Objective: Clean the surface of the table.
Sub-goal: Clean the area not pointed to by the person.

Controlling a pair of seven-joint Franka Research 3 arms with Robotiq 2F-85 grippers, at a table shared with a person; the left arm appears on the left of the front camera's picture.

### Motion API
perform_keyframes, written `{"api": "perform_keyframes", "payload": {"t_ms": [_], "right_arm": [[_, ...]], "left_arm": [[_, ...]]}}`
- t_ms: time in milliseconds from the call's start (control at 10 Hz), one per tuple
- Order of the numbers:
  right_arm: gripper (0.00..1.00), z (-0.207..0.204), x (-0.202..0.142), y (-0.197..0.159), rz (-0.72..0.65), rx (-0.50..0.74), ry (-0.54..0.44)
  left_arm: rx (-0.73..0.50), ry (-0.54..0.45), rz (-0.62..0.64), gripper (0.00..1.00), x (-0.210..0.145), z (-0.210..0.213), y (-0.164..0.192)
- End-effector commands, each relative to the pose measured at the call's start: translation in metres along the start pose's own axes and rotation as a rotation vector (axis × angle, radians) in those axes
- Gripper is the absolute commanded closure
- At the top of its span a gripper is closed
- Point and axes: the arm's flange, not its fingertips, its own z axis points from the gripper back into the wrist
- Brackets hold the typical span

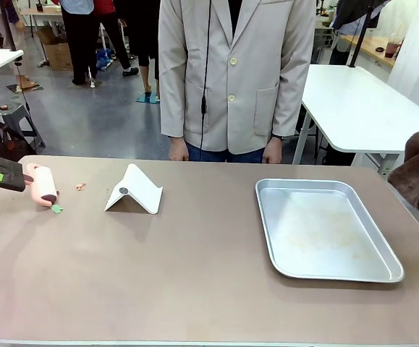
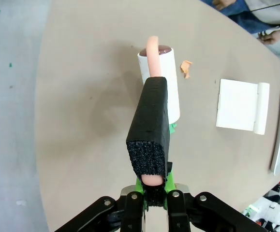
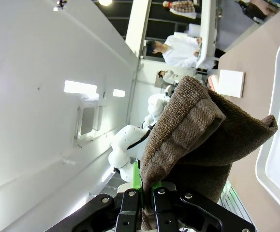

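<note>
The left gripper (image 2: 152, 186) is clamping a lint roller (image 2: 161, 82) by its handle at the left edge of the table (image 1: 195, 275), near scraps (image 1: 81, 186). The right gripper (image 3: 147, 189) is pinching a brown cloth (image 3: 198, 135) past the right edge. Rigid and smooth, the table is likely calling for pressure, not grasping.

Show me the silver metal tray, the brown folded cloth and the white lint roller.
silver metal tray (image 1: 325, 231), front view, bare floor
brown folded cloth (image 3: 198, 140), right wrist view, middle
white lint roller (image 2: 171, 72), left wrist view, roll
</note>
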Motion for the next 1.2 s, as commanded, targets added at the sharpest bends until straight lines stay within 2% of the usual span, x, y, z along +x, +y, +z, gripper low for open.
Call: {"api": "perform_keyframes", "payload": {"t_ms": [0,600,800,900,1100], "right_arm": [[0.93,-0.001,-0.001,0.006,-0.001,0.005,0.003],[0.93,-0.001,-0.001,0.006,-0.001,0.005,0.003],[0.93,-0.001,-0.001,0.006,-0.001,0.005,0.003],[0.93,-0.001,-0.001,0.006,-0.001,0.005,0.003],[0.93,-0.001,-0.001,0.006,-0.001,0.005,0.003]], "left_arm": [[0.041,0.085,0.037,1.0,-0.002,-0.013,-0.005],[0.014,0.06,0.079,1.0,0.019,0.002,0.003],[-0.084,0.045,0.074,1.0,0.023,0.028,0.006],[-0.145,0.086,0.079,1.0,0.024,0.041,0.008],[-0.185,0.097,0.071,1.0,0.02,0.069,0.019]]}}
